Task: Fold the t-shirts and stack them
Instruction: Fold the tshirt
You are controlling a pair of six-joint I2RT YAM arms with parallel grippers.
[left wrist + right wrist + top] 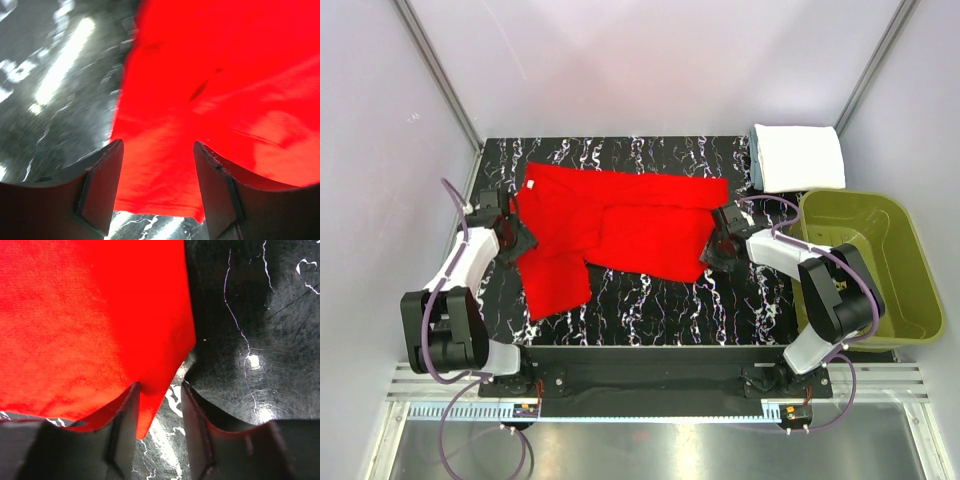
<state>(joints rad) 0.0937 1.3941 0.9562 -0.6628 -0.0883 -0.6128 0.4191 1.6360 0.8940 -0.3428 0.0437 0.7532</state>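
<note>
A bright red t-shirt (620, 225) lies spread on the black marbled table (650, 310), its lower part folded up and one sleeve hanging toward the front left. My left gripper (520, 240) sits at the shirt's left edge. In the left wrist view the left gripper (157, 150) is open with red cloth (210, 75) under the gap. My right gripper (720, 247) is at the shirt's right edge. In the right wrist view the right gripper (159, 390) is open, and a corner of the red shirt (90, 315) lies between the fingers. A folded white shirt (800, 156) lies at the back right, with a pale blue edge under it.
An olive-green plastic basket (910, 260) stands off the table's right side, beside the right arm. Grey walls and metal posts close in the back and sides. Black table shows in front of the shirt.
</note>
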